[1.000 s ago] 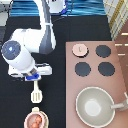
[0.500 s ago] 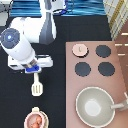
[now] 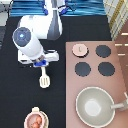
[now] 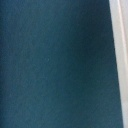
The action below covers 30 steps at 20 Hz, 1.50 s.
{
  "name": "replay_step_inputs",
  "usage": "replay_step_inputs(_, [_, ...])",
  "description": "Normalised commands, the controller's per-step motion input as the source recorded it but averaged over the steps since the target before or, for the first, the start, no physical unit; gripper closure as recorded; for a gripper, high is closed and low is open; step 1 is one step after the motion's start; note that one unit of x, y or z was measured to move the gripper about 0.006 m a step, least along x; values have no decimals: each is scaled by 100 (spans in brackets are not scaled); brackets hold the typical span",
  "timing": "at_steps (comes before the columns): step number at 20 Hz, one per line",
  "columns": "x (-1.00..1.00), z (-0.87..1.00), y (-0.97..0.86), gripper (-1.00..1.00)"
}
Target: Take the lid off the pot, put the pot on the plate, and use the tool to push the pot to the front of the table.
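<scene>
Table (image 3: 15,95): black, stove (image 3: 95,85) at the exterior view's right.
Lid (image 3: 79,49): off, on the stove.
Pot (image 3: 36,120): on the plate (image 3: 36,110), bottom.
Gripper (image 3: 42,64): closed on the spatula's handle, holding it above the table.

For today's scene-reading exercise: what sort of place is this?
Probably a toy-kitchen test bench: a stove with burners, a sink, a pot on a plate, and the gripper holding the tool.

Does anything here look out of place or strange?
Only the lid: it lies on a stove burner, away from the pot, which sits on the plate. The gripper holds the tool above the table. Nothing looks spilled.
</scene>
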Motion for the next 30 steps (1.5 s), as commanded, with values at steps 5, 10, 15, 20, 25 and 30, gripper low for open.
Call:
replay_step_inputs(5, [-97,-35,18,100])
replay_step_inputs(10, [-96,-11,5,100])
replay_step_inputs(15, [-87,9,1,-100])
replay_step_inputs(20, [-52,53,4,-100])
replay_step_inputs(25, [-14,100,1,-100])
replay_step_inputs(30, [7,100,-1,-100])
